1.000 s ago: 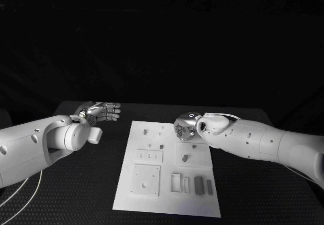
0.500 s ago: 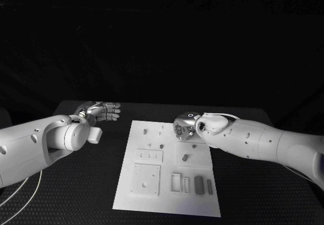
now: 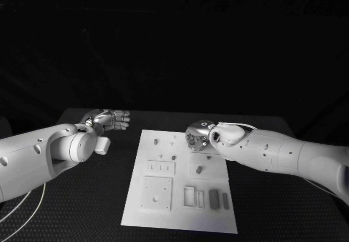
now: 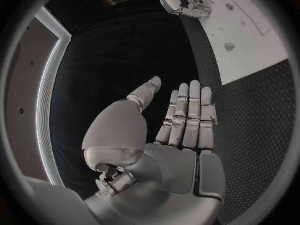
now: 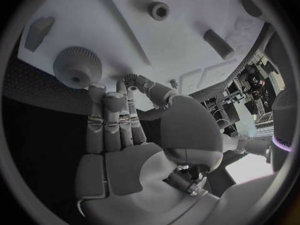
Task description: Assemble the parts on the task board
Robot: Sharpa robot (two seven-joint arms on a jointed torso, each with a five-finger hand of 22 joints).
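The gear (image 5: 77,66) lies on the white board (image 3: 141,201) beneath the closed right hand (image 3: 197,137), which pinches another small part; small, stiff, light, best pinched by its toothed rim. Left hand (image 3: 109,119) empty, off board

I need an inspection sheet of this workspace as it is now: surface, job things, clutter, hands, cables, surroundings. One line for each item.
Surface: black table, textured mat.
Job's things: white task board lies mid-table; small grey parts lie in a row at its near right; a round toothed part sits at the far edge, close to the right hand's fingertips.
Clutter: nothing seen.
Hands: left hand hovers off the board's far left, fingers apart, holding nothing; right hand over the board's far right, thumb and fingers closed, holding a small part.
Cables: thin white cable on the right wrist; another under the left arm.
Surroundings: dark backdrop.
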